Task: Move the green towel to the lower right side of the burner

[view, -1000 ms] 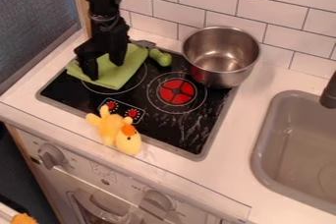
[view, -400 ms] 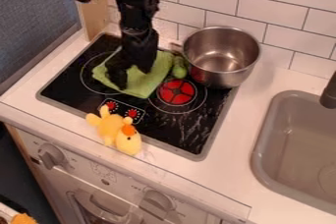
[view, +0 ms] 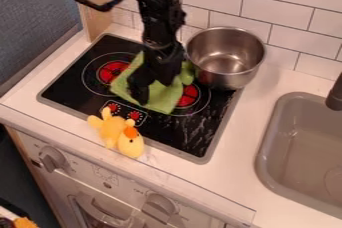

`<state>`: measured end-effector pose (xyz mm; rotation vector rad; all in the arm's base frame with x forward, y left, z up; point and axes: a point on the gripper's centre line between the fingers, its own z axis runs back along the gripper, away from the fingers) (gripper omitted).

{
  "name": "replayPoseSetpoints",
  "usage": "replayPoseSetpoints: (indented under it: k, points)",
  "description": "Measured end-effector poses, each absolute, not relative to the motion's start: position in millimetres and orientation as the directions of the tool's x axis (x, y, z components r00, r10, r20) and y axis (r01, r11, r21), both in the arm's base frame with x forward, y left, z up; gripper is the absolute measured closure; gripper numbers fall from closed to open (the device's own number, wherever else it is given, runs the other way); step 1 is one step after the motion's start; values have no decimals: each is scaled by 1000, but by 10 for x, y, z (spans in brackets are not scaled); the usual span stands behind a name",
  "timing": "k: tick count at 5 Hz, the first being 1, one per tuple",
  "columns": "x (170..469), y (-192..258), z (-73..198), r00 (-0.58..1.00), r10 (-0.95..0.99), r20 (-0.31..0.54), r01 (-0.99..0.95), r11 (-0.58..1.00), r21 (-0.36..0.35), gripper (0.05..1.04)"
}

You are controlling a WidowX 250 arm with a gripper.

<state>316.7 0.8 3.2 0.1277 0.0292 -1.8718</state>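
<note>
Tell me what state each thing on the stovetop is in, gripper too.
Green towel: spread out, slightly rumpled
Gripper: open, at the towel
Metal pot: upright, lidless
Plush toy: lying down
Right burner: partly covered

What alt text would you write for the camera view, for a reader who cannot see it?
A black gripper, fingers apart, is down at a green towel that partly covers a red burner on a black stove. A yellow toy lies at the stove's front edge; a steel pot stands back right, near a sink.
</note>
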Motion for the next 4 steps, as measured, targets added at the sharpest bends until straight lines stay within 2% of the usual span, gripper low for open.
replayPoseSetpoints:
  k: [3,4]
  points:
    - [2934,-785,31,-321,-942,-93,946,-323,12,83]
    - [2808,-1046,11,-383,-919,-94,923,-383,-19,83]
